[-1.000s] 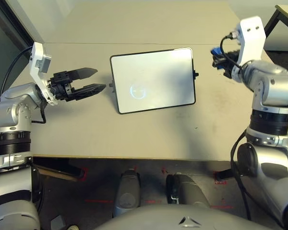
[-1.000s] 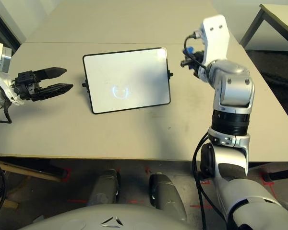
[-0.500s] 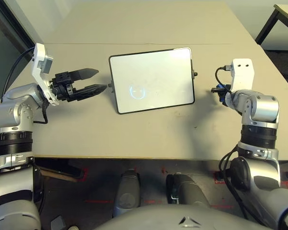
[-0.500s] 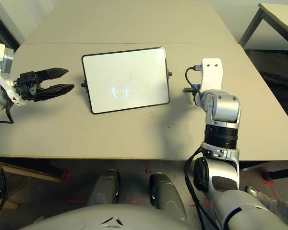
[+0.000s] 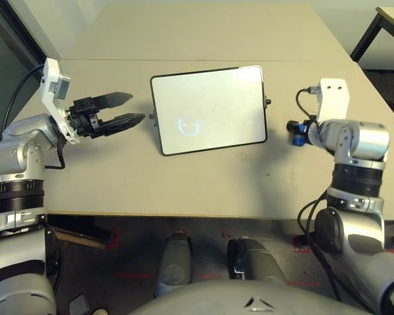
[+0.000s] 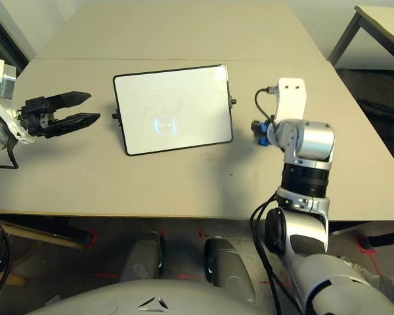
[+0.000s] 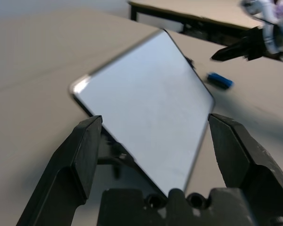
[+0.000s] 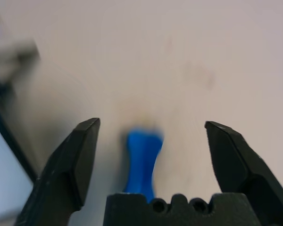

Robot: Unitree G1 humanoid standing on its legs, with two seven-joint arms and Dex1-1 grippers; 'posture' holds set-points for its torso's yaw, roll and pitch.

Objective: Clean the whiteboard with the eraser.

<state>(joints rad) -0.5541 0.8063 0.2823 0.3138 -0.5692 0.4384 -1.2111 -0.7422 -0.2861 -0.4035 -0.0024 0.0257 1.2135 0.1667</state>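
- Left gripper (image 5: pixel 128 109) level, pointing at the board (image 5: pixel 209 109) from its left edge, fingers apart, empty.
- Right gripper (image 8: pixel 148 162) tilted down, spread wide over the eraser (image 8: pixel 142 160), seemingly not gripping; eraser blurred.
- Eraser on the table (image 5: pixel 203 180) right of the board.
- Board propped on its stand mid-table, bare tabletop around it.

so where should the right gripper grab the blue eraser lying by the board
Across its narrow middle, on the two long sides. The eraser is a small oblong block lying flat on the table, to the right of the whiteboard. It sits between the open fingers of the right gripper, so coming straight down from above should suit.
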